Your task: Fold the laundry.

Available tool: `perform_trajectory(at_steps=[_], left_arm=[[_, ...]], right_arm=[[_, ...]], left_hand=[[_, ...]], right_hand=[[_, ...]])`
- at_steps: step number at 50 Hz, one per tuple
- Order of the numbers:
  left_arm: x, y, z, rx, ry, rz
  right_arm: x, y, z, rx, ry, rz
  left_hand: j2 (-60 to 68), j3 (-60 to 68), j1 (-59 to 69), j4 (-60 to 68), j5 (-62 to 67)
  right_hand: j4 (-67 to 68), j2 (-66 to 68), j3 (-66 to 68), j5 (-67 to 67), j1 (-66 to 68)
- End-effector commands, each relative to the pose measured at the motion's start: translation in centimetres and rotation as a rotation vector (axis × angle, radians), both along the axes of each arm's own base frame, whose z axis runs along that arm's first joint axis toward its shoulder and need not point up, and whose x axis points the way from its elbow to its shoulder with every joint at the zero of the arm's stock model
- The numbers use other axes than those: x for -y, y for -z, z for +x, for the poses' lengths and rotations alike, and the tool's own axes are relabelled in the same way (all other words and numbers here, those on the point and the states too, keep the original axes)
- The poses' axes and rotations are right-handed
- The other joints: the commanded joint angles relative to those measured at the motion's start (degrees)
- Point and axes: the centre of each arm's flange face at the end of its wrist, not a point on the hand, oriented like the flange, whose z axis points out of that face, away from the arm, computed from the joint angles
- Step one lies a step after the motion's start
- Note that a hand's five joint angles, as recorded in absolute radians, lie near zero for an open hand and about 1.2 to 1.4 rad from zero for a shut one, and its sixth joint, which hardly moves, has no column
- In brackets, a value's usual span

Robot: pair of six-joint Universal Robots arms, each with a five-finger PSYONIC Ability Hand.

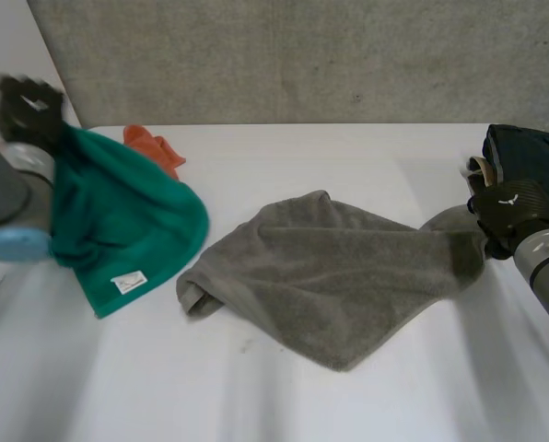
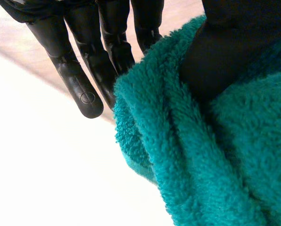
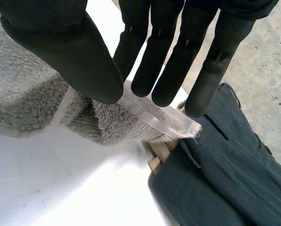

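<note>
Surface: white table (image 1: 348,405) before a grey speckled wall (image 1: 302,55). Item one: green towel (image 1: 127,221), terry, white label (image 1: 127,281) at its lower hem; it hangs bunched from the raised left hand (image 1: 30,101) at the table's left end, its lower part resting on the table. The left wrist view has a thick fold of the towel caught between the thumb (image 2: 225,52) and straight fingers (image 2: 79,80). Item two: grey towel (image 1: 339,276), terry, lying rumpled and partly doubled over at mid-table. Its right corner is drawn up to the right hand (image 1: 509,204), which appears to pinch the hemmed corner between thumb and straight fingers. Item three: orange cloth (image 1: 155,149), small, crumpled at the far edge behind the green towel. Item four: dark blue garment (image 1: 532,152), heaped at the right end, just beside the right hand. Step in hand, by judgement: sorting and picking up; no piece is folded yet. Next move calls for one towel to be spread flat. The grey one needs its corner pulled outward to take out the doubled edge. The green one must be set aside or laid out clear of it.
</note>
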Motion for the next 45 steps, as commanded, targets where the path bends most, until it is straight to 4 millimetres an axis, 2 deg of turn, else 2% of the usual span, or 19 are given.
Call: perform_trajectory(at_steps=[1, 4, 8, 9, 12, 13, 16, 19, 20, 22, 23, 26, 27, 30, 31, 38, 39, 43, 45], left_arm=[[4.6, -1.1, 5.1, -0.014, -0.15, -0.108], [5.1, 0.0, 5.1, -0.024, -0.147, -0.095], [4.5, 1.8, 3.8, -0.052, -0.107, -0.038], [3.7, 2.8, 2.4, -0.072, -0.058, -0.008], [2.2, 2.8, 0.2, -0.098, 0.028, 0.015], [1.0, 1.9, -0.9, -0.106, 0.076, 0.016], [-1.4, 0.9, -2.3, -0.109, 0.134, 0.034], [-3.3, 1.0, -3.3, -0.104, 0.166, 0.073], [-5.5, 0.7, -4.7, -0.103, 0.204, 0.098], [-6.5, 0.7, -5.1, -0.102, 0.218, 0.114], [-8.2, 1.1, -5.7, -0.1, 0.237, 0.157], [-10.9, 2.1, -6.5, -0.093, 0.271, 0.241], [-12.9, 2.7, -7.2, -0.087, 0.313, 0.296], [-16.2, 3.1, -8.8, -0.092, 0.416, 0.362], [-18.4, 3.2, -10.0, -0.111, 0.483, 0.402], [-24.6, 2.7, -13.0, -0.28, 0.642, 0.526], [-26.1, 2.8, -13.8, -0.32, 0.677, 0.572], [-29.8, 3.6, -15.5, -0.35, 0.757, 0.678], [-30.8, 4.2, -16.0, -0.332, 0.781, 0.706]], right_arm=[[-0.7, 0.3, 0.8, -0.002, -0.025, 0.013], [-0.9, 0.4, 1.0, -0.002, -0.033, 0.016], [-1.3, 0.6, 1.3, -0.003, -0.045, 0.022], [-1.4, 0.6, 1.4, -0.004, -0.046, 0.025], [-1.5, 0.7, 1.5, -0.004, -0.051, 0.026], [-1.5, 0.7, 1.6, -0.004, -0.054, 0.027], [-1.6, 0.6, 1.6, -0.003, -0.057, 0.027], [-1.7, 0.7, 1.6, -0.003, -0.059, 0.028], [-1.7, 0.6, 1.6, -0.002, -0.06, 0.027], [-1.8, 0.6, 1.6, -0.002, -0.062, 0.028], [-1.8, 0.6, 1.7, -0.002, -0.063, 0.028], [-1.8, 0.5, 1.6, 0.001, -0.065, 0.027], [-1.8, 0.4, 1.7, 0.004, -0.068, 0.026], [-1.9, 0.3, 1.7, 0.003, -0.068, 0.029], [-1.9, 0.1, 1.6, 0.003, -0.065, 0.025], [-2.3, -0.6, 2.0, 0.013, -0.075, 0.007], [-2.5, -0.5, 2.0, 0.014, -0.078, 0.01], [-2.5, -0.5, 2.0, 0.012, -0.078, 0.013], [-2.5, -0.4, 2.0, 0.011, -0.08, 0.013]], left_hand=[[12.0, 12.2, 14.1, 11.4, 15.1], [12.0, 12.2, 14.1, 11.4, 15.1], [-53.4, -53.2, -51.3, -54.0, -50.3], [-57.7, -57.6, -55.6, -58.3, -54.6], [-57.8, -57.6, -55.7, -58.3, -54.7], [-57.8, -57.6, -55.7, -58.3, -54.7], [-57.6, -57.4, -55.5, -58.2, -54.5], [-57.4, -57.3, -55.4, -58.0, -54.4], [-57.3, -57.1, -55.2, -57.8, -54.2], [-57.1, -56.9, -55.0, -57.7, -54.0], [-56.8, -56.6, -54.7, -57.3, -53.7], [-56.6, -56.4, -54.5, -57.2, -53.5], [-56.4, -56.3, -54.3, -57.0, -53.3], [-56.4, -56.3, -54.3, -57.0, -53.3], [-55.8, -55.6, -53.7, -56.3, -52.7], [-53.9, -53.7, -51.8, -54.5, -50.8], [-51.1, -50.9, -49.0, -51.6, -48.0], [-46.7, -46.5, -44.6, -47.3, -43.6], [-45.2, -45.0, -43.1, -45.7, -42.1]], right_hand=[[11.4, 12.7, 11.9, 13.1, 15.5], [11.4, 12.7, 11.9, 13.1, 15.5], [11.4, 12.7, 11.9, 13.1, 15.5], [11.4, 12.7, 11.9, 13.1, 15.5], [11.4, 12.7, 11.9, 13.1, 15.5], [11.4, 12.7, 11.9, 13.1, 15.5], [11.4, 12.7, 11.9, 13.1, 15.5], [11.4, 12.7, 11.9, 13.1, 15.5], [11.4, 12.7, 11.9, 13.1, 15.5], [11.4, 12.7, 11.9, 13.1, 15.5], [11.4, 12.7, 11.9, 13.1, 15.5], [11.4, 12.7, 11.9, 13.1, 15.5], [11.4, 12.7, 11.9, 13.1, 15.5], [11.4, 12.7, 11.9, 13.1, 15.5], [11.4, 12.7, 11.9, 13.1, 15.5], [11.4, 12.7, 11.9, 13.1, 15.5], [11.4, 12.7, 11.9, 13.1, 15.5], [11.4, 12.7, 11.9, 13.1, 15.5], [11.4, 12.7, 11.9, 13.1, 15.5]])
